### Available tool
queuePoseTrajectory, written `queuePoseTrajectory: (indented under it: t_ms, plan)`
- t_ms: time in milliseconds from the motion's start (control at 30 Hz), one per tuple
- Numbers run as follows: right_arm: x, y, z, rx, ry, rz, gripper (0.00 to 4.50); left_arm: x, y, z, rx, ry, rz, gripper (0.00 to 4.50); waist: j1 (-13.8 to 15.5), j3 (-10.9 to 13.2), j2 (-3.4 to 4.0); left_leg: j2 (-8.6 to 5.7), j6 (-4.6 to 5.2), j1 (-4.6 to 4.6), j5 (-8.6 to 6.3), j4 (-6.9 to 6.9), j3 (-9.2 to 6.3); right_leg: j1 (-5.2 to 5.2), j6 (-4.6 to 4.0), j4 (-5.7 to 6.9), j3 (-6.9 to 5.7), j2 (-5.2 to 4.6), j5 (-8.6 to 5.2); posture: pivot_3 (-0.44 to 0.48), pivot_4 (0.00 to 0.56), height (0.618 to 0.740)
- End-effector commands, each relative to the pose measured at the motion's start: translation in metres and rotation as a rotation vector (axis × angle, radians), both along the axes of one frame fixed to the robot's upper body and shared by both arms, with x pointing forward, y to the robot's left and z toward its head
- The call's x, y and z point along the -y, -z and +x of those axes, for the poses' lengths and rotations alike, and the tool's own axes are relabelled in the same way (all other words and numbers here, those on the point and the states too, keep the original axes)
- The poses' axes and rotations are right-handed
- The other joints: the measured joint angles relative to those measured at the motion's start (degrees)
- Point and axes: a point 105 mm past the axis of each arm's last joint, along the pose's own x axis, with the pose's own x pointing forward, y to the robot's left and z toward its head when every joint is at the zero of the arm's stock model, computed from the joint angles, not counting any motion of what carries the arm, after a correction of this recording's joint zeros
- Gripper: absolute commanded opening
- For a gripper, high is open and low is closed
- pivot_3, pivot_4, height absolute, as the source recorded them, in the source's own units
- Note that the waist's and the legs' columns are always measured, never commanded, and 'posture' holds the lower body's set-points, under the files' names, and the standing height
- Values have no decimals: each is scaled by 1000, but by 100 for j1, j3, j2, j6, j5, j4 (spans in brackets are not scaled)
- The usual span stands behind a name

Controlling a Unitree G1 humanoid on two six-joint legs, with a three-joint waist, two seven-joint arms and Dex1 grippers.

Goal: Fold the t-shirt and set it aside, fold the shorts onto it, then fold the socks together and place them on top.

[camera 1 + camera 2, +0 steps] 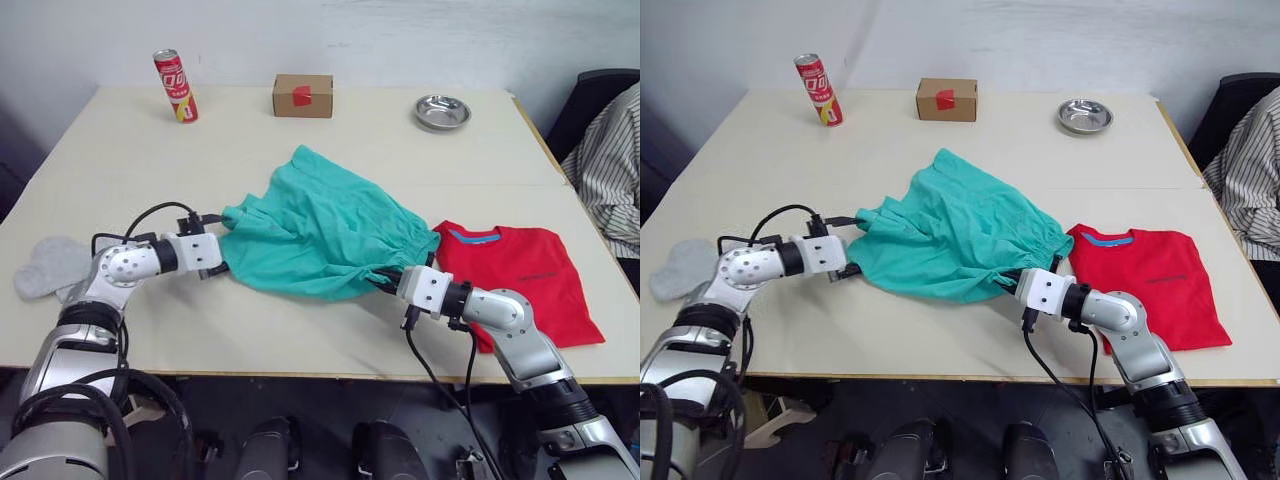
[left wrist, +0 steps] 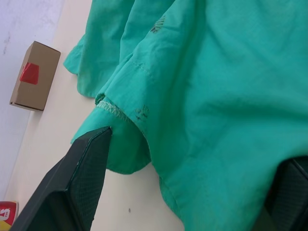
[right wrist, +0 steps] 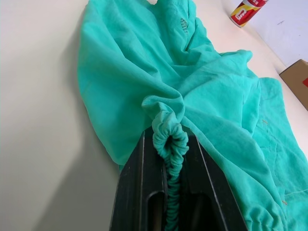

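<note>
A: What's nearest the counter's [image 1: 300, 340] front edge?

B: The right claw [image 3: 169, 144] pinches the shorts' [image 1: 320, 230] gathered waistband. The left claw [image 2: 192, 192] is spread around their other end. The shorts lie rumpled mid-counter.

A: And the rest?

B: The t-shirt [image 1: 520, 275] lies flat by the right edge, the socks [image 1: 45, 265] at the left edge. A can [image 1: 175, 87], box [image 1: 302, 95] and bowl [image 1: 442, 111] line the back edge.

Teal shorts [image 1: 320, 225]; red t-shirt [image 1: 520, 275] with blue neckband; light grey socks [image 1: 48, 266]; red can [image 1: 175, 86].
</note>
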Motion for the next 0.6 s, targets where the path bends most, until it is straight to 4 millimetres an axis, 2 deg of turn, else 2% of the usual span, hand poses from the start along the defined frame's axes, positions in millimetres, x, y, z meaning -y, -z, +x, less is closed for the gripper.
queuePoseTrajectory:
  t_ms: [33, 200, 300, 433, 600]
  plan:
    - [-2, -16, 1, 59, -3, 27, 0, 4, 24, -5, -101, 11, 24, 3943, 13, 0, 0, 0, 0, 0, 0, 0, 0, 0, 0, -1, 0, 0, 0, 0, 150, 740]
    - [-3, -17, 2, 61, 0, 34, 0, 6, 26, -13, -159, 57, -14, 2456, 8, 0, 0, 0, -8, -2, 3, -1, 3, 0, 0, -10, -1, 2, 0, 0, 150, 740]
    - [-4, -17, 2, 61, 0, 37, 0, 2, 24, -15, -160, 55, -27, 1392, -7, 0, 0, 0, -13, -5, 8, -4, 4, 0, 0, -22, -2, 5, 0, 0, 150, 740]
    - [0, -15, 3, 49, 0, 38, 0, -2, 38, -10, -205, -15, 10, 46, -20, 0, 0, 0, 5, -8, 16, -2, 6, 1, 2, -25, -3, 6, 0, 0, 150, 740]
    - [1, -16, 2, 51, -15, 31, 0, -5, 26, 4, -201, -109, -86, 16, -2, -5, 8, 0, 8, -1, -3, -2, 5, 3, 4, -12, -3, 6, 2, 0, 150, 740]
